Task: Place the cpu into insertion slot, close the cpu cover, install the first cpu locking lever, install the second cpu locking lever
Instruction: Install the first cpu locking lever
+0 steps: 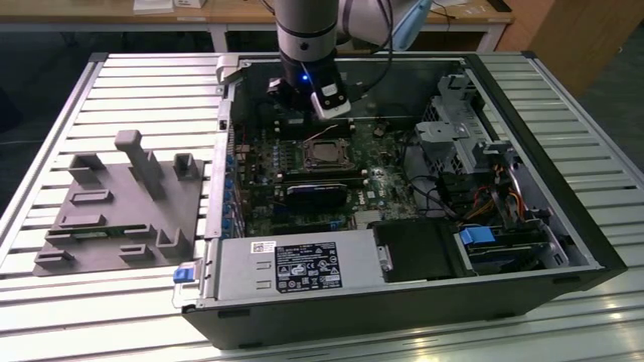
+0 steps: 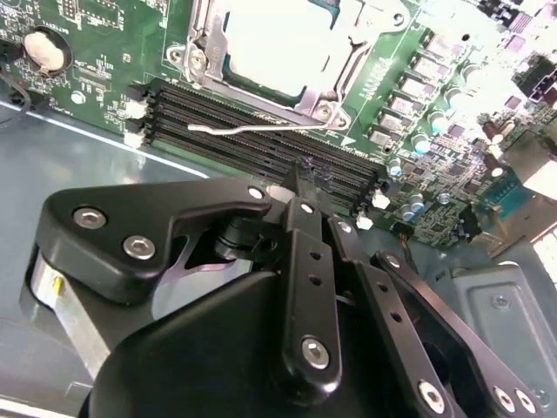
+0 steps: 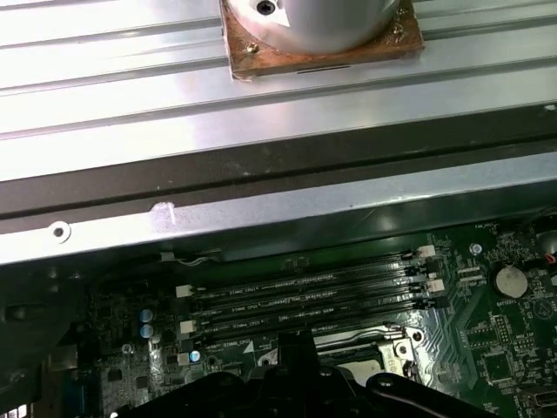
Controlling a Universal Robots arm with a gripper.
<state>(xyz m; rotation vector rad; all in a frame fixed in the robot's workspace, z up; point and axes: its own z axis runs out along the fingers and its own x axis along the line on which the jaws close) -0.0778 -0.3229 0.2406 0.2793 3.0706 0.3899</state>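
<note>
Running along memory slots, locking lever (cpu seated flat)

In the second wrist view the edge cuts off the cpu.

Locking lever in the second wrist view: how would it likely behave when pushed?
The locking lever is a thin bare-metal rod, so probably light and slightly springy. Narrow and smooth, it may slip out from under a push.

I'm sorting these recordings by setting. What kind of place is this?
Probably a robotics lab or workshop: an open computer case lies on a slotted aluminium table, a grey fixture tray beside it, wooden desks behind.
</note>
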